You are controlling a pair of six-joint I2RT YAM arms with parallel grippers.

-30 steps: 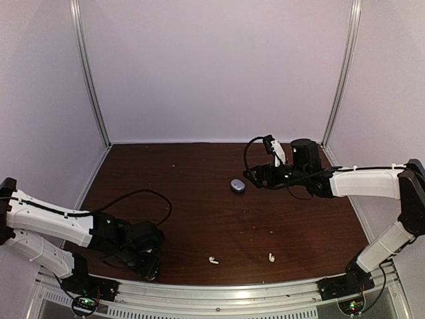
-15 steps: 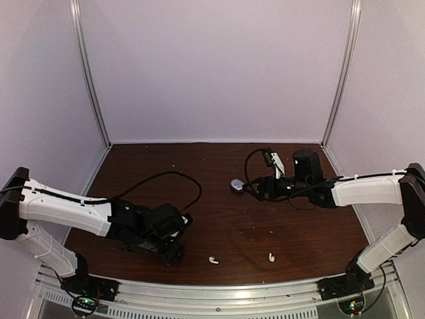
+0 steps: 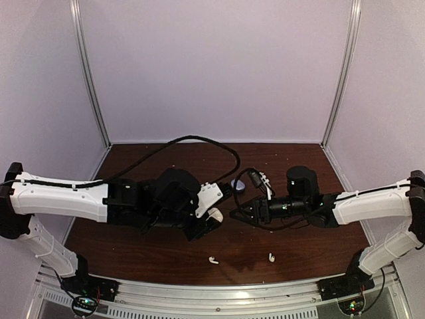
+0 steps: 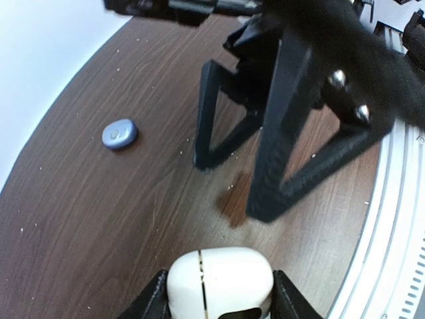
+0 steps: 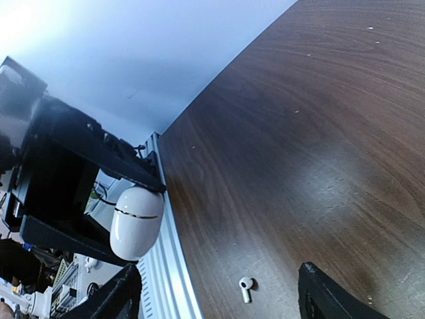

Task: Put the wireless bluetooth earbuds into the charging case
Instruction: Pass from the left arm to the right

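My left gripper (image 3: pixel 211 216) is shut on a closed white charging case (image 3: pixel 214 214) with a thin gold seam and holds it above the middle of the table. The left wrist view shows the case (image 4: pixel 220 282) between the black pads. My right gripper (image 3: pixel 237 214) is open and empty, facing the case from the right, a short gap away. Its fingers (image 4: pixel 285 133) show in the left wrist view. Two white earbuds (image 3: pixel 213 260) (image 3: pixel 271 256) lie near the front edge. One white earbud (image 5: pixel 246 288) shows in the right wrist view. The dark purple earbuds are out of view.
A small closed blue-purple oval case (image 3: pixel 237 187) lies on the brown table behind the grippers; it also shows in the left wrist view (image 4: pixel 119 133). A black cable (image 3: pixel 199 139) arcs over the left arm. The metal rail (image 3: pixel 219 292) runs along the front edge.
My left arm has swung from the near left corner to the table's middle. My right gripper has moved from beside the blue-purple case, nearer and leftward, to face the left gripper.
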